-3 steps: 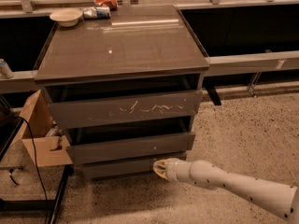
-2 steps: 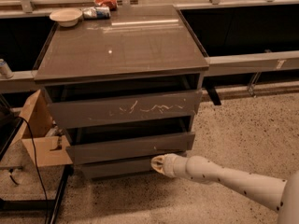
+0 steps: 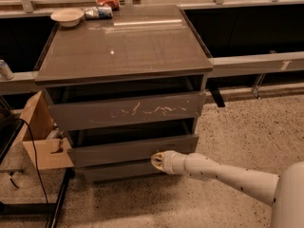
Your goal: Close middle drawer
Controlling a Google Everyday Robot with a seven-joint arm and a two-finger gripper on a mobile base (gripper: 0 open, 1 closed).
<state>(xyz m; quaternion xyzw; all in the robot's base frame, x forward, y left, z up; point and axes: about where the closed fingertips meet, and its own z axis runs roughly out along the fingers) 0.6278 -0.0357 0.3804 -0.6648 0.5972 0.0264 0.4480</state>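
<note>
The middle drawer (image 3: 128, 149) has a plain grey-brown front and stands pulled out a little from the cabinet, with a dark gap above it. It sits below the white-scratched drawer front (image 3: 128, 111) and above the darker lowest front (image 3: 118, 171). My gripper (image 3: 157, 160), at the end of the white arm reaching in from the lower right, is at the lower edge of the middle drawer's front, right of its centre, touching or nearly touching it.
The cabinet top (image 3: 123, 46) carries a white bowl (image 3: 67, 16) and snack packets (image 3: 102, 8) at the back left. A cardboard box (image 3: 40, 137) and a black cable (image 3: 33, 151) are on the left. Speckled floor (image 3: 247, 132) lies to the right.
My gripper has moved slightly left and forward, closer against the middle drawer's front. The drawer fronts look about where they were.
</note>
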